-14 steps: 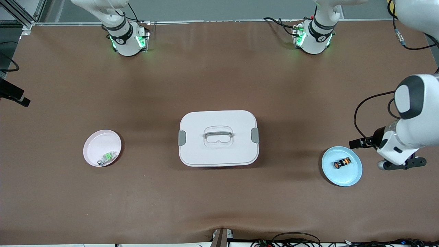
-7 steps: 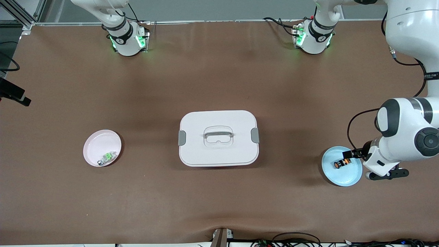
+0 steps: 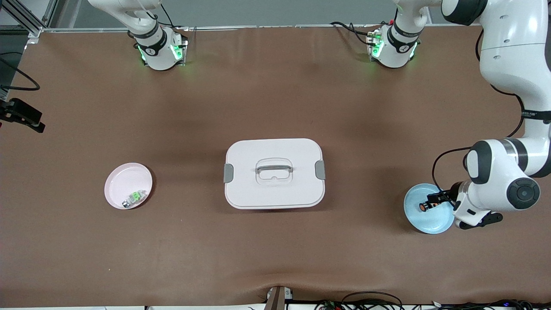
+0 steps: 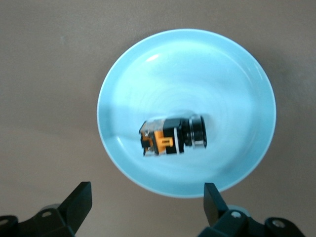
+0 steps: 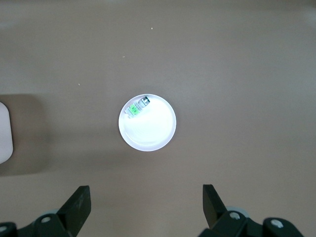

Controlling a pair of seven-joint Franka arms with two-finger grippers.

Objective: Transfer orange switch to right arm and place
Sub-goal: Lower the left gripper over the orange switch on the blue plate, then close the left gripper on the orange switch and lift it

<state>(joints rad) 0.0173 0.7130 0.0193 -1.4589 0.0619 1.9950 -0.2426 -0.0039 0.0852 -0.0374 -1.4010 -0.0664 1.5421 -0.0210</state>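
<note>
The small black stubby switch with the orange button face point(image 4: 170, 136) lies on its side in the middle of the round light-blue plate point(image 4: 123, 74), toward the left arm's end of the surface. I think it is very light and hard, made of plastic with a bit of metal, so it will not squash. It is so little and partly round that it could roll or pop out if I pinch it badly. The plate looks smooth and shiny, so the switch may slide when I touch it. I think the best place to hold it is the blocky black body, on its flat sides, not the round button end. My left end effector point(image 4: 146, 197) hangs over the edge of the blue plate with its fingers spread wide and nothing in them. It is not touching the switch. My left arm bends out past the end of the surface and its wrist points straight down at the plate. The switch lies along the line between my two fingers, so they would meet its ends; I may need to turn my wrist a little. My right end effector point(image 5: 145, 197) is open too and holds nothing. That arm waits high over the round pink plate point(image 5: 148, 136), where a small green-and-silver part point(image 5: 136, 108) sits.
</note>
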